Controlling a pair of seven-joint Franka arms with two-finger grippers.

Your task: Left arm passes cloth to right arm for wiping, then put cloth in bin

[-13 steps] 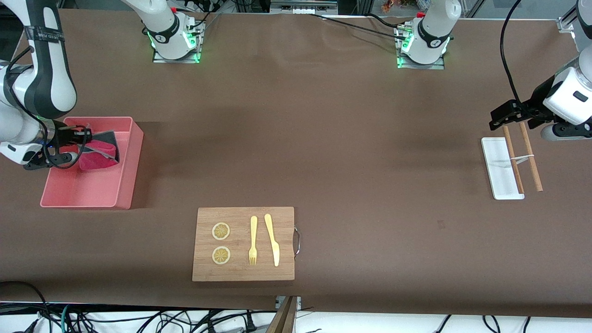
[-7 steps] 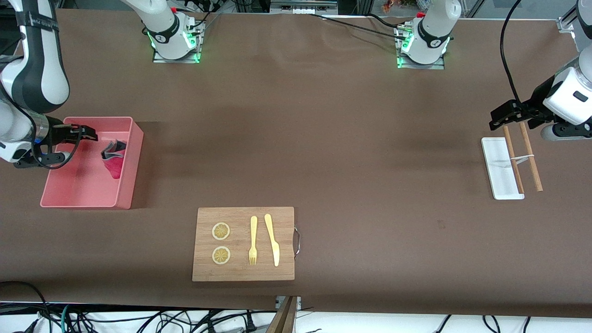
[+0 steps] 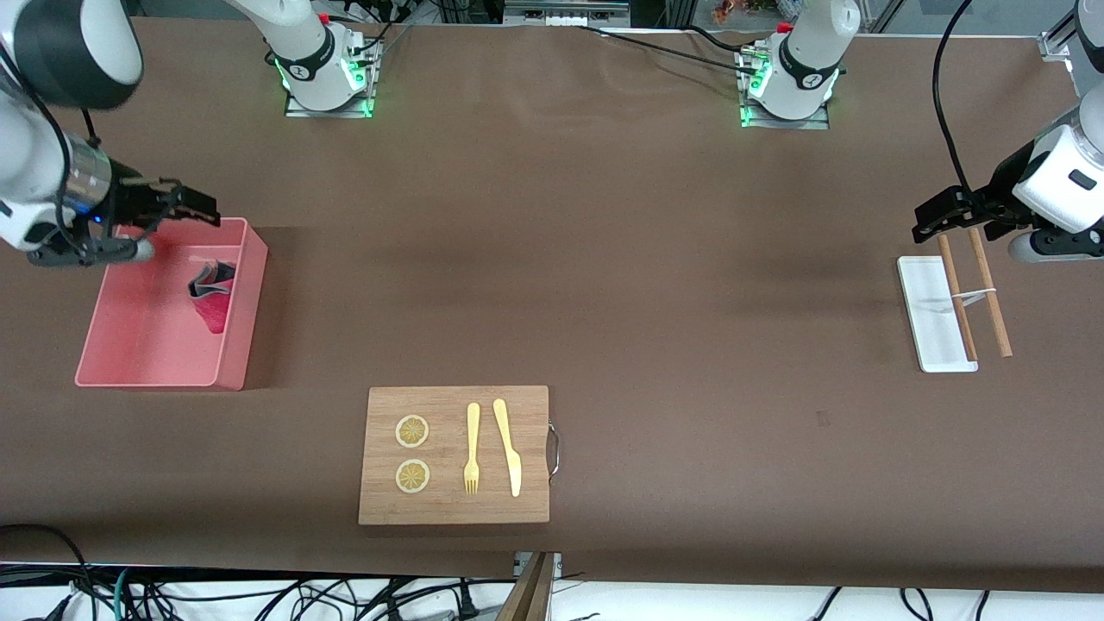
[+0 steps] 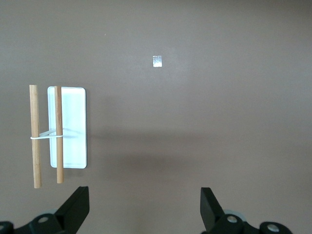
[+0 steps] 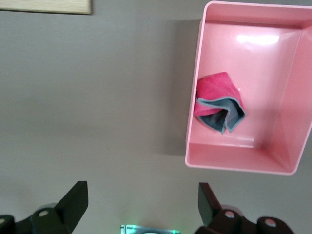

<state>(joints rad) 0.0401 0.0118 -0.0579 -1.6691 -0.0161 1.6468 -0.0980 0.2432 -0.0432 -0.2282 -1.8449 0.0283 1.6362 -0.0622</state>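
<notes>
The magenta-red cloth [image 3: 211,296] with its grey reverse lies crumpled in the salmon-pink bin [image 3: 129,358], against the wall toward the table's middle; it also shows in the right wrist view [image 5: 218,105] inside the bin [image 5: 243,163]. My right gripper [image 3: 191,209] is open and empty, up in the air over the bin's rim that is farthest from the front camera. My left gripper [image 3: 947,216] is open and empty, waiting above the white tray [image 3: 927,332] at the left arm's end of the table.
A wooden board [image 3: 454,454] with two lemon slices, a fork and a knife lies near the front edge. Two wooden sticks [image 3: 975,293] joined by a band lie at the edge of the white tray, which also shows in the left wrist view [image 4: 73,126].
My right gripper let go of the cloth, which dropped into the bin, then rose and drew away from the front camera toward its base. The left arm has not moved.
</notes>
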